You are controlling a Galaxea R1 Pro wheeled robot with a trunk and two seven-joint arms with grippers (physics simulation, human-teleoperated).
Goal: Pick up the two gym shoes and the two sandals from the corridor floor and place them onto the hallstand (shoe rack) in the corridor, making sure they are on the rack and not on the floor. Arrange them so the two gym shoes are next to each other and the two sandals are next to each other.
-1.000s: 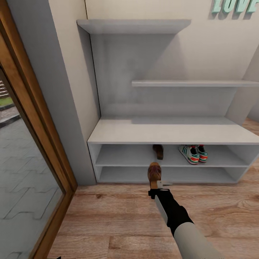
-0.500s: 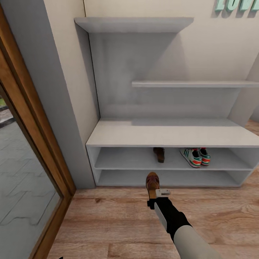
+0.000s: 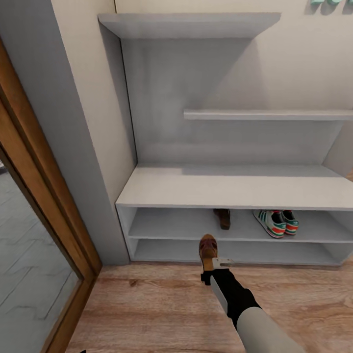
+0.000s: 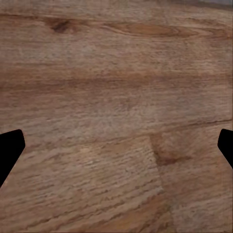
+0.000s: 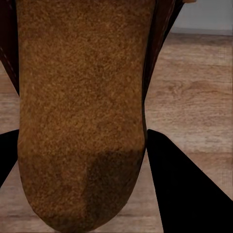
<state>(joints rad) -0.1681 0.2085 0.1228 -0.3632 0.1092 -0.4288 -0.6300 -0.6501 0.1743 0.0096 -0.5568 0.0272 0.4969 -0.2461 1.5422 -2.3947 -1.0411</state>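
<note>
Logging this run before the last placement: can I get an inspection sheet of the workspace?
Surface: wood-plank corridor floor.
Job's things: two gym shoes side by side on the hallstand upper shelf; one sandal on that shelf, apart from them; second sandal held above the floor.
Clutter: nothing seen.
Grippers: right pincer shut on second sandal; left pincer open over floor.
Cables: nothing seen.
Surroundings: wall shelves, wooden door frame.

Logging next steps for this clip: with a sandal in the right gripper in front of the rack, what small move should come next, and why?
Probably carry the held sandal forward and up to the upper shelf of the hallstand, beside the other sandal. The right gripper holds it low before the rack's front edge, the gym shoes already sit together there, and the space left of the shelved sandal looks free.
</note>
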